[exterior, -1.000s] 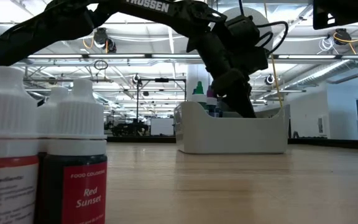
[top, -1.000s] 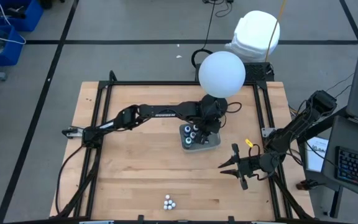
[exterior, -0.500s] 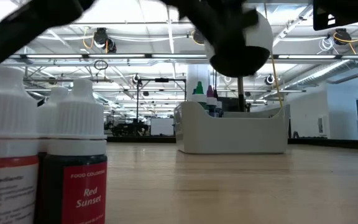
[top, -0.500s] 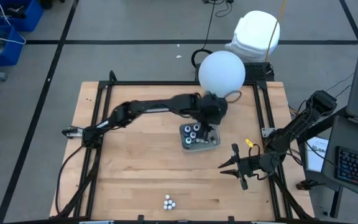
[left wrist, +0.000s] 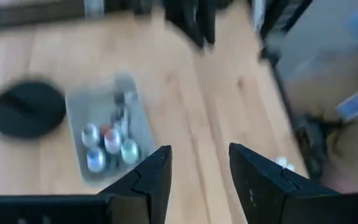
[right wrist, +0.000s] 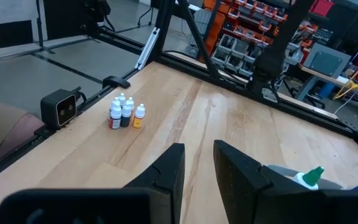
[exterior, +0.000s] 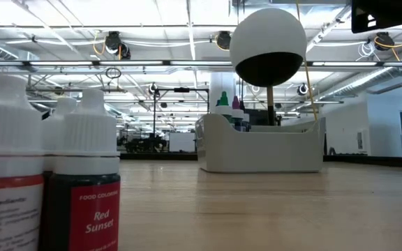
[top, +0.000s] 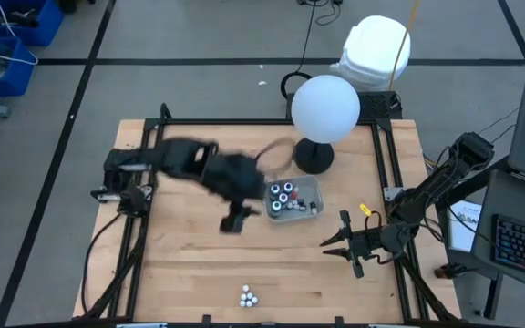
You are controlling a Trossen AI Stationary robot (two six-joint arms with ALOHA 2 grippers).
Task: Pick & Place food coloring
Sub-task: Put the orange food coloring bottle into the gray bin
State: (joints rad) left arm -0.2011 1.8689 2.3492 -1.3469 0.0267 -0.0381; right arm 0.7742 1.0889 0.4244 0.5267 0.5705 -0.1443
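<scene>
L gripper (top: pixel 235 219) open, empty, beside grey rectangular tray (top: pixel 313 189) w/ round-capped bottles (top: pixel 283 195); R gripper (top: pixel 340 244) open.

Several little food coloring bottles (top: pixel 284 196) stand upright in the tray; six more (top: pixel 248 296), white-capped, cluster at the counter's near edge.

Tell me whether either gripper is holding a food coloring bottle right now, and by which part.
Nothing is held. The left gripper is open and empty, away from the tray. The right gripper is also open and empty, at the table's right side.
</scene>
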